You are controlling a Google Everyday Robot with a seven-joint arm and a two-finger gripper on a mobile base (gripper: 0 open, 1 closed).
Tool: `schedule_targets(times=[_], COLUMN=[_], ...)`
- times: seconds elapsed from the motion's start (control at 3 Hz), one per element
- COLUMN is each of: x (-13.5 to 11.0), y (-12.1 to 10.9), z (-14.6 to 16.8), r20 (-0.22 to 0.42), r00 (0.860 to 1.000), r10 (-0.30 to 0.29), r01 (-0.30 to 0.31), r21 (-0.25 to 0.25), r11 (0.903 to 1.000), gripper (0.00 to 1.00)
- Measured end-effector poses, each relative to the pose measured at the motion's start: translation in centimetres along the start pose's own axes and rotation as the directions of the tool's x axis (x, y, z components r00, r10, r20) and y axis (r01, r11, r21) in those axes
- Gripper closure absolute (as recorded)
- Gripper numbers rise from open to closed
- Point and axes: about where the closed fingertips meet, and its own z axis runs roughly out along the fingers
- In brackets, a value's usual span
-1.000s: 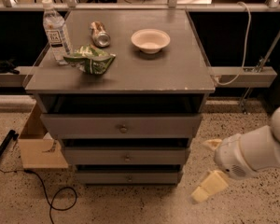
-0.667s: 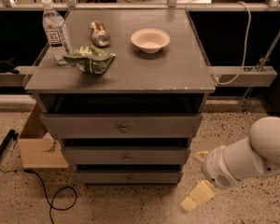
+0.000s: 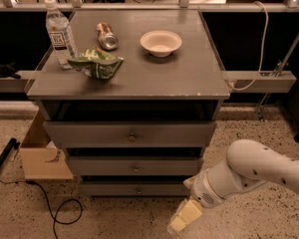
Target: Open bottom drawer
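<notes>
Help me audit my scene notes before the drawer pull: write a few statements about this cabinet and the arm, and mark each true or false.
1. The tool touches the bottom drawer at its knob. False: it hangs low, to the right of the drawer front, apart from the knob.
2. The bowl stands upright on the cabinet top. True.
3. The can stands upright. False: it lies on its side.
4. The water bottle stands upright near the top's left edge. True.
5. The green bag lies in the bowl. False: it lies on the top, beside the bottle.
</notes>
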Motion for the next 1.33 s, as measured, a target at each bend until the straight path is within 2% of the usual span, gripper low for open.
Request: schedule_targets(times=[0.33,0.67,1.0,1.33], x=[0.1,0.2,0.1,-0.6], y=[-0.8,-0.9,-1.0,-1.7], z=[2.4,2.6,2.7,4.0], r20=[0.069,0.075,0.104,0.168], r00=[0.994,0.993,0.991,0.985], r10=[0.079,0.09,0.085,0.041], r01=[-0.078,-0.088,-0.083,-0.046], r21=[-0.03,-0.034,-0.02,0.026], r11=[0.9965,0.9955,0.9963,0.9986], gripper=[0.0,0.0,0.0,0.0])
